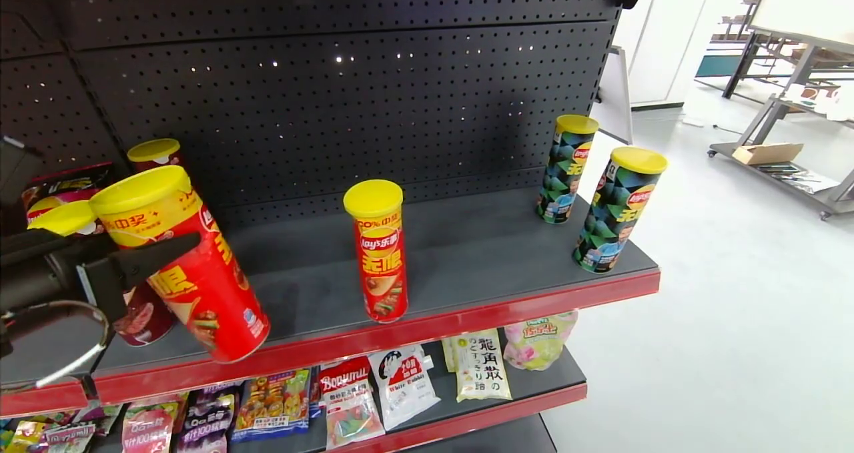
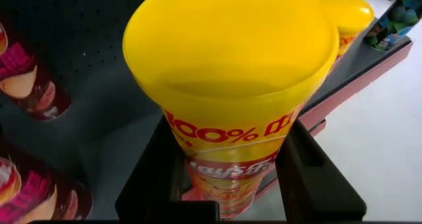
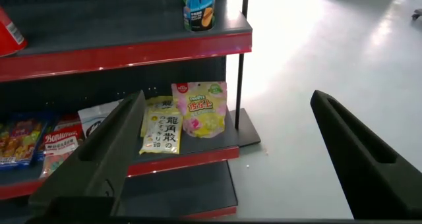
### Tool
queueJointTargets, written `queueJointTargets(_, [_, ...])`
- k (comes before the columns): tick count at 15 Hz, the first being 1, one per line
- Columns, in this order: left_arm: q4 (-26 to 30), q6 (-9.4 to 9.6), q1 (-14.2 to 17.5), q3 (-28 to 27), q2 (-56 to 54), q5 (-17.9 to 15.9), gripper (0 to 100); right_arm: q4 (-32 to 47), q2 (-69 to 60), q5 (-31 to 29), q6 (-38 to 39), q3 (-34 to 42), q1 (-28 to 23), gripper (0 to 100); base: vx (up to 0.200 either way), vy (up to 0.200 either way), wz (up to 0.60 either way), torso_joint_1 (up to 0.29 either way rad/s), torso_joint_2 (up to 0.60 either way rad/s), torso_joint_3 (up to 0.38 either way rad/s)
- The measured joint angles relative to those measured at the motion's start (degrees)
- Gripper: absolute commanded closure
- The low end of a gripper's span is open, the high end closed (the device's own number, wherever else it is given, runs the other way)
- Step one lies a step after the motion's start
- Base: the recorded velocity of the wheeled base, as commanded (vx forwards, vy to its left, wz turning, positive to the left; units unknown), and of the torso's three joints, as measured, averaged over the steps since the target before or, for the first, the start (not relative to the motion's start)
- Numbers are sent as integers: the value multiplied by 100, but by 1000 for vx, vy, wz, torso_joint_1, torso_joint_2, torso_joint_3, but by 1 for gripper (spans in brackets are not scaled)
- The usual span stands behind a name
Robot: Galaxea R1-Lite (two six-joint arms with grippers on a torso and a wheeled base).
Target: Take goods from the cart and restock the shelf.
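Gripping the tilted can (image 1: 207, 293), left claw (image 2: 231, 178) should right it before release on the shelf (image 1: 467, 253); right claw (image 3: 227, 99) gapes empty.

A dark grey shelf (image 1: 480, 259) with a red front edge is seen across the middle of the frame, backed by black pegboard (image 1: 333, 106). An upright red can (image 1: 380, 253) is set near the front at centre. At the right end, one patterned can (image 1: 566, 169) is placed toward the back and a second patterned can (image 1: 619, 209) by the front corner, apart from each other. At the bottom of the frame, snack packets (image 1: 403, 383) are laid in a row on the lower shelf (image 1: 534, 399).
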State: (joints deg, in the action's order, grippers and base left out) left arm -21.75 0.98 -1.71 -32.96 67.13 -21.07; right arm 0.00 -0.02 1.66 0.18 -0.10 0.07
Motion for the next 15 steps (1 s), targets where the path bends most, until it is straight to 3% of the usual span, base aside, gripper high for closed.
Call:
queueJointTargets(5, [-171, 176, -273, -1100, 1161, 2, 100, 0, 0, -2, -2, 0, 2, 0, 0, 0, 0, 0, 0, 0])
queueJointTargets(10, [-195, 282, -328, -2299, 2397, -496, 100, 0, 0, -2, 0, 0, 0, 0, 0, 0, 0, 0, 0, 0])
queueJointTargets(15, [-789, 438, -538, -2815, 3534, -592, 100, 0, 2, -2, 0, 0, 0, 0, 0, 0, 0, 0, 0, 0])
